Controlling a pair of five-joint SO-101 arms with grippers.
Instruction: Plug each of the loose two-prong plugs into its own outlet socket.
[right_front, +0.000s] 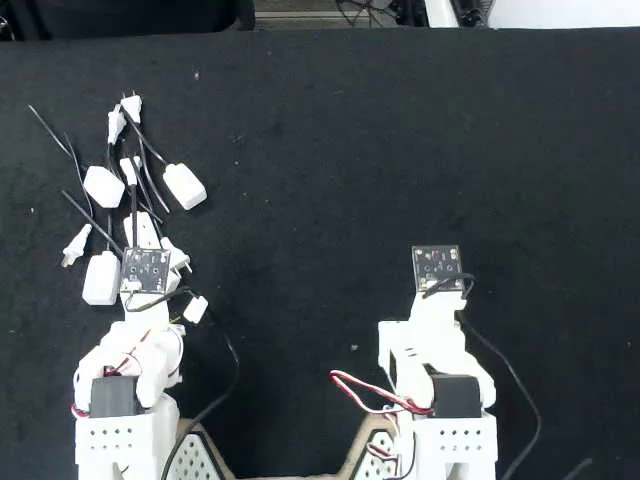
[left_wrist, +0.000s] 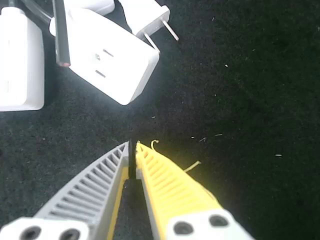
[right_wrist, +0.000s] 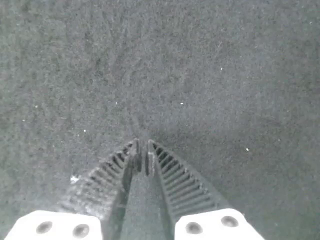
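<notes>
Jaws clenched empty on both: I see my left gripper (left_wrist: 133, 149) angled down beside a white plastic two-slot socket block (left_wrist: 107, 62), right gripper (right_wrist: 142, 149) over black felt tabletop (right_wrist: 200, 75).

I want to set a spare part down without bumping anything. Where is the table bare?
Bare: the table across its middle and right, around the right claw. Crowded: the left, where plugs, sockets and wires bunch by the left claw.

White plugs (right_front: 77, 243), sockets (right_front: 184, 186) scattered loose together.
</notes>
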